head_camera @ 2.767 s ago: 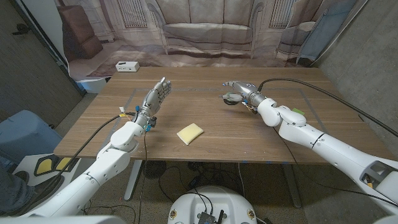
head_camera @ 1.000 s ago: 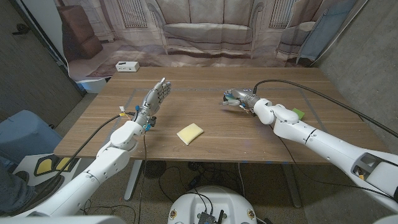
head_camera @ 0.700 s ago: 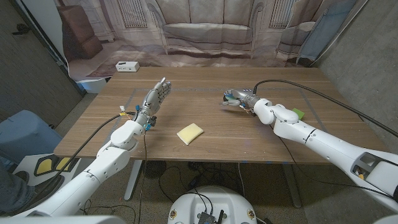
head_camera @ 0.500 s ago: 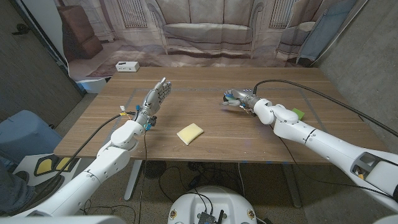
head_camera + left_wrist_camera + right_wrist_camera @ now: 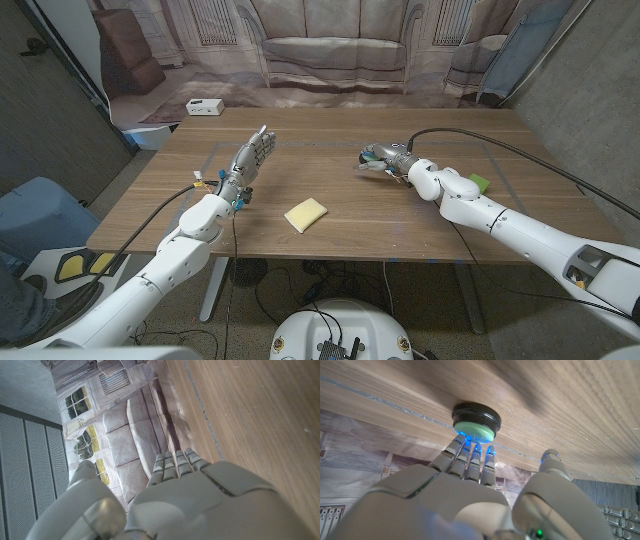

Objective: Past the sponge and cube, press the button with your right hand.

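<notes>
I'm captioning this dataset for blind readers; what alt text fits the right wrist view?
The robot's white right hand reaches its fingertips to the pale green cap of a round black-based button on the wooden table. The view is turned, so the table shows above.

The table [image 5: 330,215] is brown wood with a fine straight grain and a matt, lightly scratched finish. The button [image 5: 475,431] has a glossy black plastic base and a smooth pale green cap, and the right hand [image 5: 470,495] by it is smooth grey-white plastic with a dull sheen, like the left hand [image 5: 200,500]. The sponge [image 5: 305,214] looks soft, matt and pale yellow; the cube [image 5: 479,183] is matt green.
</notes>
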Controlling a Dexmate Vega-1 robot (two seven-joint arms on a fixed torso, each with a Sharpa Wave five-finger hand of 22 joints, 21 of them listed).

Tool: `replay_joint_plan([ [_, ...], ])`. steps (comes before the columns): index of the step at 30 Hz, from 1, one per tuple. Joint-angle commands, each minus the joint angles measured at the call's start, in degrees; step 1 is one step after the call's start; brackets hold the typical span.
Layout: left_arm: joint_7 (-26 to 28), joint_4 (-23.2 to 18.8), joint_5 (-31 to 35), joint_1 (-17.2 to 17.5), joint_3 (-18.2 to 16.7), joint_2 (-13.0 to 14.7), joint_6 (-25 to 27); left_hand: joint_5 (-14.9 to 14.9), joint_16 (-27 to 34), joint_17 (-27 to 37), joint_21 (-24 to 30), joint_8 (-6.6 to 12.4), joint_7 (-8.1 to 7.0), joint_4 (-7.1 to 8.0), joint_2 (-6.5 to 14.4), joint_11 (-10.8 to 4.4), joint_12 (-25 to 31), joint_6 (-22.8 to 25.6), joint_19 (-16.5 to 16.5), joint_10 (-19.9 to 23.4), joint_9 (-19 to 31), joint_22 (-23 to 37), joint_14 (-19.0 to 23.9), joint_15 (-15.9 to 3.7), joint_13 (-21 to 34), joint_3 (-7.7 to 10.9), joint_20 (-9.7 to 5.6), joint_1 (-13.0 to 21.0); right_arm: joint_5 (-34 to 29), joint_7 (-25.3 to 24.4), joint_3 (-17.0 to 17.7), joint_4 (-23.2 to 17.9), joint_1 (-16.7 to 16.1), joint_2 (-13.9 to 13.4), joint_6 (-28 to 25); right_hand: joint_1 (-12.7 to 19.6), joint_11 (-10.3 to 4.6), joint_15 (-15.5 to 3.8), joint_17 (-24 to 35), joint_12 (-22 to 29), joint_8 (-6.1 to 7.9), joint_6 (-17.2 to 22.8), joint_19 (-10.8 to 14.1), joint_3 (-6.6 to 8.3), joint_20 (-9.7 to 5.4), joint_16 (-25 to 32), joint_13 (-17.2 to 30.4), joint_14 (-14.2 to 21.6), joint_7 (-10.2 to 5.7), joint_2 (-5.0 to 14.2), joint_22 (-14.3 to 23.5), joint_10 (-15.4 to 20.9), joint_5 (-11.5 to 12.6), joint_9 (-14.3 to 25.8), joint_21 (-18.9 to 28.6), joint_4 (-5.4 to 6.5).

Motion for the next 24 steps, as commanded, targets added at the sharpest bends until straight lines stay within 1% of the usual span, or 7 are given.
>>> replay_joint_plan([
  [1, 0.2, 0.0, 0.0, 0.3, 0.1, -0.2, -0.1, -0.2, 0.0, 0.2, 0.0, 0.03, 0.07, -0.26, 0.6, -0.07, 0.1, 0.6, -0.1, 0.6, 0.2, 0.1, 0.2, 0.19, 0.1, 0.19, 0.69, -0.1, -0.7, 1.4, -0.9, 0.3, 0.1, -0.1, -0.8, -0.3, -0.10, -0.24, 0.1, 0.4, 0.73, 1.1, 1.6, 0.44, 0.63, 0.2, 0.1, 0.7, -0.11, 0.38, 0.3, 0.7, -0.2, 0.1, 0.0, -0.12],
  [5, 0.3, -0.2, 0.1, 0.4, 0.2, -0.1, -0.1, -0.2, 0.0, 0.2, -0.1, 0.07, 0.04, -0.28, 0.6, -0.30, 0.1, 0.7, -0.1, 0.6, 0.2, 0.1, 0.2, 0.23, 0.1, 0.17, 0.68, -0.1, -0.7, 1.4, -0.8, 0.2, 0.0, -0.2, -0.9, -0.3, -0.11, -0.20, 0.1, 0.4, 0.89, 1.7, 1.9, 0.43, 0.59, 0.2, 0.1, 0.7, 0.25, 0.39, 0.4, 0.8, -0.3, 0.1, 0.0, -0.10],
  [10, 0.4, -0.3, 0.2, 0.5, 0.2, -0.2, -0.2, -0.2, 0.0, 0.2, -0.2, 0.08, 0.06, -0.29, 0.6, -0.20, 0.1, 0.8, -0.1, 0.5, 0.2, 0.1, 0.2, 0.21, 0.1, 0.16, 0.70, -0.1, -0.8, 1.5, -0.9, 0.1, 0.0, -0.2, -1.0, -0.4, 0.01, -0.21, 0.1, 0.4, 0.99, 2.1, 2.1, 0.43, 0.51, 0.2, 0.1, 0.8, 0.39, 0.39, 0.4, 0.8, -0.3, 0.1, 0.0, -0.09],
  [24, 0.3, -0.5, 0.3, 0.5, 0.2, -0.1, -0.3, -0.2, 0.0, 0.2, -0.5, 0.07, 0.12, -0.34, 0.7, -0.19, 0.1, 0.9, 0.0, 0.6, 0.2, 0.1, 0.3, 0.17, 0.1, 0.11, 0.80, -0.1, -1.2, 1.2, -0.3, -1.7, -0.4, -1.0, -1.0, -0.6, 0.09, -0.18, 0.1, 0.2, 0.84, 2.2, 2.4, 0.44, 0.55, 0.1, 0.1, 1.0, 0.07, 0.45, 0.4, 0.6, -0.3, 0.1, -0.2, -0.05],
])
